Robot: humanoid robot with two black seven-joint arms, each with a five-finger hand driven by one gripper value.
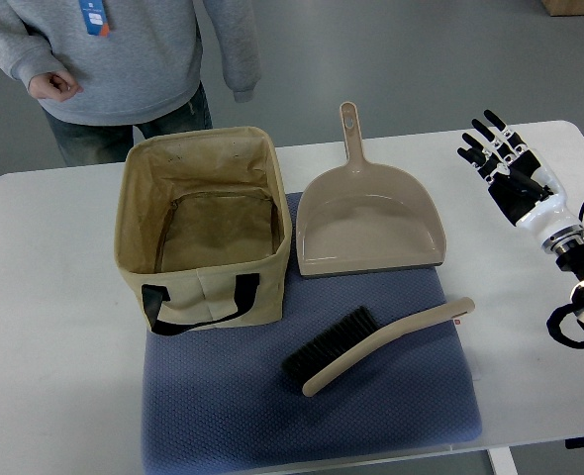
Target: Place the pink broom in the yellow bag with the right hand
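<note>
Where dustpan [371, 220] adjoins bag [205, 230]

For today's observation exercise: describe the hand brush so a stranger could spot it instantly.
On the white table lies a blue quilted mat. At its front, below the beige plastic dustpan, lies the hand brush: a slim, curved beige handle, and the only item with black bristles.

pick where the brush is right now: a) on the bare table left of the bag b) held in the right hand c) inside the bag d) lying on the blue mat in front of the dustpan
d: the brush lies flat on the blue mat, nearer the camera than the dustpan, outside the bag; the right hand is off to the side, open and empty.
</note>
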